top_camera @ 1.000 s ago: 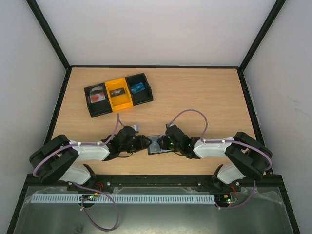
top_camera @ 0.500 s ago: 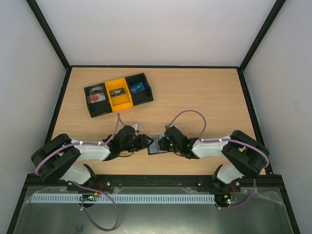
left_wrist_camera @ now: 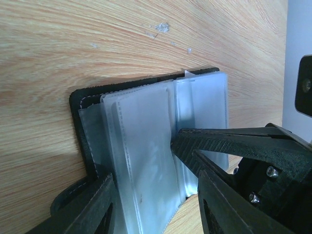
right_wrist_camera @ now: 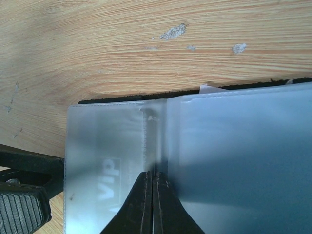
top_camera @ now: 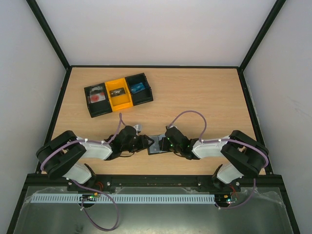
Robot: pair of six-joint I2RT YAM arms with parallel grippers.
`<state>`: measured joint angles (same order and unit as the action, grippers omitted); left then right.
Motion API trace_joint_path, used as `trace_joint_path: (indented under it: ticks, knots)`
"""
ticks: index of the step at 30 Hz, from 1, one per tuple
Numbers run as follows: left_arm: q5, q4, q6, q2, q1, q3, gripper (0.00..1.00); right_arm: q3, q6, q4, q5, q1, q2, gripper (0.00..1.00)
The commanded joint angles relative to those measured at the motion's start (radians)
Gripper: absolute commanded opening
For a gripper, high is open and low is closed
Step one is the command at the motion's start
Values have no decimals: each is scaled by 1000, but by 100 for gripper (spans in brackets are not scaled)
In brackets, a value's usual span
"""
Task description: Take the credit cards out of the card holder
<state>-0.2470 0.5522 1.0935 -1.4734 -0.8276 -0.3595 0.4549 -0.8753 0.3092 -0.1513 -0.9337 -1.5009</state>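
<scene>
Holder [top_camera: 155, 146] lying open on the worktop [top_camera: 209, 97], near edge, right between the two arms.
Tray [top_camera: 118, 94] sits far back left, well apart. Left jaws are spread wide, straddling the holder's clear sleeves [left_wrist_camera: 141, 126]; right jaws are pressed together at the seam between two sleeves, can't tell if they've actually pinched one. "VIP" shows through one sleeve.

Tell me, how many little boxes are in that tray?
3. The left box is black, the yellow box is in the middle, the right box is black, all joined in one tray. None look hidden.
</scene>
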Motion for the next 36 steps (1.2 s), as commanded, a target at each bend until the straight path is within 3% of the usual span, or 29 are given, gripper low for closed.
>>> trace_joint_path:
  ticks: [1, 17, 25, 36]
  knots:
    - [-6, 30, 0, -18, 6, 0, 48, -21, 2, -23, 8, -6, -21, 2]
    - [-35, 61, 11, -26, 5, -4, 34, -34, -7, 3, -4, -7, -26, 2]
    - [-24, 30, 11, 11, 4, -4, 40, -35, -8, 5, -1, -7, -23, 2]
    - [-37, 35, 18, 22, 2, -5, 39, -38, -10, 5, 1, -6, -20, 2]
